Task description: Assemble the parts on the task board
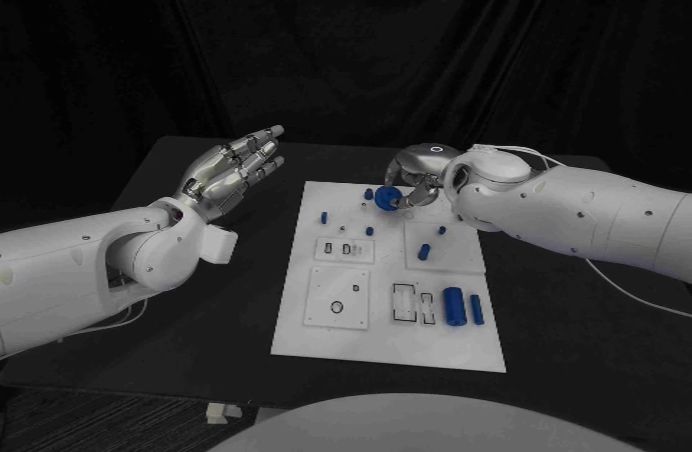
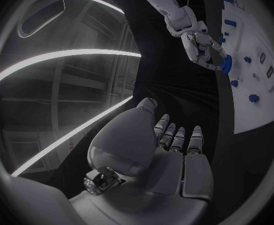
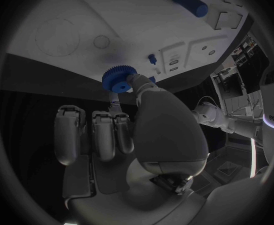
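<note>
Black curtain (image 1: 361, 52) behind black table (image 1: 188, 302); ceiling light strips (image 2: 68, 57) glowing overhead.

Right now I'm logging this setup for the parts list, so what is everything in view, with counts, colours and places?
Table: one, black, under everything.
Task board: one, white, middle of the table, with several cut-out recesses.
Gear: one, blue, toothed, pinched in the right hand above the board's far end.
Cylinders: two, blue, one thick and one thin, lying side by side at the board's near right.
Small parts: several, blue, scattered over the board's far half; exact count unclear.
Left hand: silver, fingers straight and apart, holding nothing, left of the board.
Right hand: silver, holding the gear.
</note>
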Available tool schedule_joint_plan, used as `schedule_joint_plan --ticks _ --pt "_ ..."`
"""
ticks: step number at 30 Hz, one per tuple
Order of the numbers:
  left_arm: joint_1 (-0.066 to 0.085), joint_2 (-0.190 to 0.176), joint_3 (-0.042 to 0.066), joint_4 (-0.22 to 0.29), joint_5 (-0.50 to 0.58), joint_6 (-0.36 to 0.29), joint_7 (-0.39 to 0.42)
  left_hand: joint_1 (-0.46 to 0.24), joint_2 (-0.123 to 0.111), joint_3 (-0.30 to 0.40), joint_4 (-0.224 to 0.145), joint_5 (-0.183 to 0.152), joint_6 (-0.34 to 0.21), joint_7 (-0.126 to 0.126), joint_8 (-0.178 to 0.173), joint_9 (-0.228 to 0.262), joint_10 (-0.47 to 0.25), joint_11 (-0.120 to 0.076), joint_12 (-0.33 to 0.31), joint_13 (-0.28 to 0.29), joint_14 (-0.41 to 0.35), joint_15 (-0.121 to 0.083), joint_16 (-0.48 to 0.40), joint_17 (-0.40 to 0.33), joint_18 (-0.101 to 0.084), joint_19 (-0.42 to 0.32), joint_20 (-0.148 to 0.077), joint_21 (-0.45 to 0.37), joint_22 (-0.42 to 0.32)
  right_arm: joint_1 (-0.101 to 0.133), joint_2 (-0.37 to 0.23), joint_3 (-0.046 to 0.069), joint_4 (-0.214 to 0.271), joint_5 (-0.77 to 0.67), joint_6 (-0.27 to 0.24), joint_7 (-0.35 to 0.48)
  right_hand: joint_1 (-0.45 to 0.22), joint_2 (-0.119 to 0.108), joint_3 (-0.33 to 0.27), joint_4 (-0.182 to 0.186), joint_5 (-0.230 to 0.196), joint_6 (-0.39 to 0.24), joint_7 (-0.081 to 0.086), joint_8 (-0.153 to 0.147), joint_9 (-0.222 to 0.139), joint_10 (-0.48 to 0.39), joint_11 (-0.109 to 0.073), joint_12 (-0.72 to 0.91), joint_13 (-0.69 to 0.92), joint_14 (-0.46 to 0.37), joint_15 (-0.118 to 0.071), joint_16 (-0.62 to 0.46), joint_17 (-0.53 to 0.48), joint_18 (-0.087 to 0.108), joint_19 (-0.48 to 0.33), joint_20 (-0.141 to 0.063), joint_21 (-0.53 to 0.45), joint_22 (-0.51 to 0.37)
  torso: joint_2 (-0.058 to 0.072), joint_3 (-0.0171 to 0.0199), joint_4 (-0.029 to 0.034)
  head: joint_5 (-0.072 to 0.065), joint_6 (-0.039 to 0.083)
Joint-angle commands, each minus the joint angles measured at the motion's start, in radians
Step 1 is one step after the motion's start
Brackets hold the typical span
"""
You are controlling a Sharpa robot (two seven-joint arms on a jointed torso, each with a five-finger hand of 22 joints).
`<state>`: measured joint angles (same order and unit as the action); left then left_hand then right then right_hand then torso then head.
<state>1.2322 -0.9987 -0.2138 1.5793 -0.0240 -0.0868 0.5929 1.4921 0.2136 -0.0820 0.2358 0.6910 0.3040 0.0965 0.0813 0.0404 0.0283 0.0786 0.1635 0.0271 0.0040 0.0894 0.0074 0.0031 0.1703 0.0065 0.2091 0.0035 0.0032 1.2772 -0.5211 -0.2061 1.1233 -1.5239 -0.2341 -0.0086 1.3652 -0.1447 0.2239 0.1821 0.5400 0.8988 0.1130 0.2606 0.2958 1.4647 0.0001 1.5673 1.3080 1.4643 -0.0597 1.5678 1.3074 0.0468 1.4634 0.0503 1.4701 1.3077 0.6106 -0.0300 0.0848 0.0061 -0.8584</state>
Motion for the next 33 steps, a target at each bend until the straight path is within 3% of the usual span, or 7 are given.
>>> schedule_joint_plan --ticks 1,10,23,33 --pt "-0.001 0.004 0.001 0.002 0.0 0.01 0.011 0.008 0.001 0.003 -0.002 0.004 -0.002 0.004 0.004 0.001 0.001 0.008 0.004 0.001 0.001 0.008 0.004 0.002 0.011 0.0 0.006 0.001 0.001 0.002 0.022 0.001 -0.02 -0.005 0.006 0.016 0.005 0.004 0.003 0.003 -0.005 0.029 -0.022 0.011 0.044 0.106 0.004 0.004 0.263 0.107 0.002 0.003 0.263 -0.016 0.038 0.003 0.005 0.205 0.0 0.0005 0.0003 -0.003 -0.001" --pt "-0.001 0.009 0.001 0.002 0.0 0.013 0.01 0.008 0.001 0.003 -0.002 0.004 -0.002 0.004 0.004 0.001 0.001 0.008 0.004 0.001 0.001 0.008 0.004 0.002 0.011 0.0 0.006 0.001 0.001 -0.004 0.089 0.001 -0.082 -0.005 0.026 0.03 0.005 0.004 0.005 0.002 -0.01 0.025 -0.021 0.008 0.042 0.106 0.005 0.004 0.263 0.107 0.003 0.003 0.263 -0.016 0.037 0.004 0.003 0.205 0.003 0.0008 -0.0002 -0.003 -0.001" --pt "-0.001 0.009 0.001 0.005 0.0 0.013 0.01 0.008 0.0 0.003 -0.002 0.004 -0.003 0.004 0.004 0.001 0.002 0.009 0.005 0.001 0.001 0.009 0.005 0.002 0.011 0.0 0.006 0.001 0.001 -0.02 0.133 0.001 -0.135 -0.005 0.065 0.029 0.002 0.004 0.012 -0.001 -0.023 0.009 -0.014 -0.009 0.036 0.106 0.01 0.004 0.263 0.107 0.007 0.003 0.263 -0.013 0.03 0.007 -0.006 0.2 0.004 0.0011 -0.0001 -0.005 -0.005" --pt "-0.001 0.011 0.001 0.005 0.0 0.013 0.01 0.007 0.0 0.004 -0.002 0.004 -0.003 0.004 0.004 0.001 0.002 0.01 0.005 0.001 0.001 0.01 0.005 0.002 0.011 0.0 0.007 0.001 0.001 -0.027 0.151 0.001 -0.157 -0.005 0.091 0.027 -0.006 0.002 0.025 -0.008 -0.049 -0.03 -0.008 -0.058 0.016 0.106 0.013 0.004 0.263 0.107 0.012 0.003 0.263 -0.009 0.02 0.013 -0.022 0.193 0.002 -0.0002 -0.0003 -0.007 -0.008"
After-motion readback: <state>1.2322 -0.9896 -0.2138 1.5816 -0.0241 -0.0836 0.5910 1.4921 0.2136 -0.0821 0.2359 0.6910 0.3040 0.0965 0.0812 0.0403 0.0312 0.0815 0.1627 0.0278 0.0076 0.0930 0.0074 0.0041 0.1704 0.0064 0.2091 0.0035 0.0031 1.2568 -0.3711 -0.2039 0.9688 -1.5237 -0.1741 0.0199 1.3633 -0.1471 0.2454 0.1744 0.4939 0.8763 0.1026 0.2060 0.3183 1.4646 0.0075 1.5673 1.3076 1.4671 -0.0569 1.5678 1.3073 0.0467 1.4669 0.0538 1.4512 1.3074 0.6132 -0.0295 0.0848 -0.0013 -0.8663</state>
